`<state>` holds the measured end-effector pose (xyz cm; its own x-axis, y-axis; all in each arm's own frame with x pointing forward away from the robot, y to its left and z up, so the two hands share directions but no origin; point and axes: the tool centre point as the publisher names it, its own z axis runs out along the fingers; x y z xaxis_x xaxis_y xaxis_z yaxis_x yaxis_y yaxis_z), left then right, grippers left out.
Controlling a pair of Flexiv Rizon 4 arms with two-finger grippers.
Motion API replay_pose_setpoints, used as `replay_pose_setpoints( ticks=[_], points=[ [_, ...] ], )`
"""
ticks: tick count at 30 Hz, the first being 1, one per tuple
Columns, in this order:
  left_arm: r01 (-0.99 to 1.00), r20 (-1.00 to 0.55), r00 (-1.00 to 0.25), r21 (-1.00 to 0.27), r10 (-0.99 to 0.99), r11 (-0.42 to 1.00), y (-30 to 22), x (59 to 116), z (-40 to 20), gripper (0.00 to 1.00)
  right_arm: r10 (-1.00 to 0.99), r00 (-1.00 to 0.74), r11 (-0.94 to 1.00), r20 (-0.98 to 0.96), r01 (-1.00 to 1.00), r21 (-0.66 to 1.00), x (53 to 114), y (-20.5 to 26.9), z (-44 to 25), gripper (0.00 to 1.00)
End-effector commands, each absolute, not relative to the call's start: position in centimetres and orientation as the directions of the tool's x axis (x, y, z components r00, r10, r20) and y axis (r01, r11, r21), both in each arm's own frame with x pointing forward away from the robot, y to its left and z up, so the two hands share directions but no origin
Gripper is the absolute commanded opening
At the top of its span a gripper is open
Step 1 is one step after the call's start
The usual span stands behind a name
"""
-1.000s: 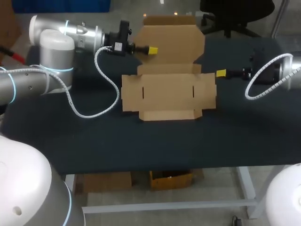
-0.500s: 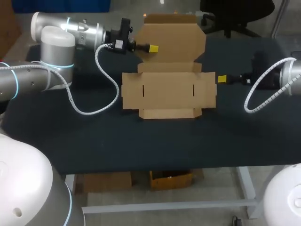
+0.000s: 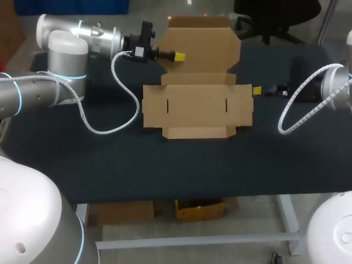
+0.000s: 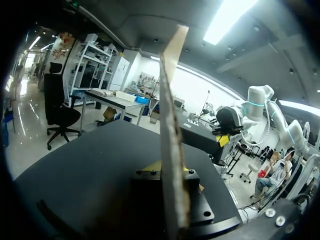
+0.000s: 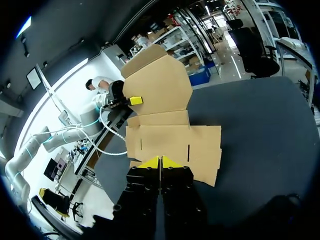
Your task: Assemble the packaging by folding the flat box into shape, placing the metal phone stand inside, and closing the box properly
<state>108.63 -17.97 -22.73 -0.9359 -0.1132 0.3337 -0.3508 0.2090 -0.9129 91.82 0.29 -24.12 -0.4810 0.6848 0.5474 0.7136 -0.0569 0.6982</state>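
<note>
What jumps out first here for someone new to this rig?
The cardboard box is held unfolded above mid-table by its rear flap. The left gripper clamps that flap at its left edge; the left wrist view shows the card edge-on between its fingers. The right gripper, tips together, sits at the box's right edge.

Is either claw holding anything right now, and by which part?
The left claw grips the flat brown cardboard box by the side edge of its lid flap. The right claw is shut, holding nothing.
</note>
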Motion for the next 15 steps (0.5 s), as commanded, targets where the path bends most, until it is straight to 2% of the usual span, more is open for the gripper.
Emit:
replay_pose_setpoints(
  ticks=[1,15],
  points=[
    [-0.31,0.293,-0.949,-0.933,-0.114,0.184,-18.2,108.5,-22.8,0.0,0.693,-0.487,-0.045,0.532,0.707,0.706,91.4,0.7,-24.1,0.0],
    [-0.239,0.224,-0.97,-0.955,-0.099,0.178,-19.3,108.6,-22.3,0.0,0.712,-0.514,0.011,0.478,0.689,0.724,88.2,1.6,-26.2,0.0]
  ],
)
